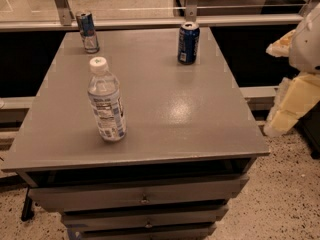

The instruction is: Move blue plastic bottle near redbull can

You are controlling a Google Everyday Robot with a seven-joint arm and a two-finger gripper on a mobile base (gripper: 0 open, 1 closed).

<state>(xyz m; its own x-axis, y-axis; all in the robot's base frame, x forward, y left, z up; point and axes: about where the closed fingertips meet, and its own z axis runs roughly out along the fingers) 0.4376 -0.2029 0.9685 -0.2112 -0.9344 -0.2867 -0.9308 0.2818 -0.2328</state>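
The blue plastic bottle (106, 101) stands upright on the left front part of the grey table (175, 109); it is clear, with a white cap and a blue-and-white label. The redbull can (87, 31), slim and silver-and-blue, stands upright at the table's far left corner, well behind the bottle. My gripper (289, 106), white and pale yellow, hangs off the table's right edge, far from both the bottle and the can, and holds nothing that I can see.
A wider dark blue can (188, 43) stands at the far right of the table. Drawers (145, 199) sit under the tabletop. A glass partition with a metal rail (150, 21) runs behind the table. Speckled floor lies to the right.
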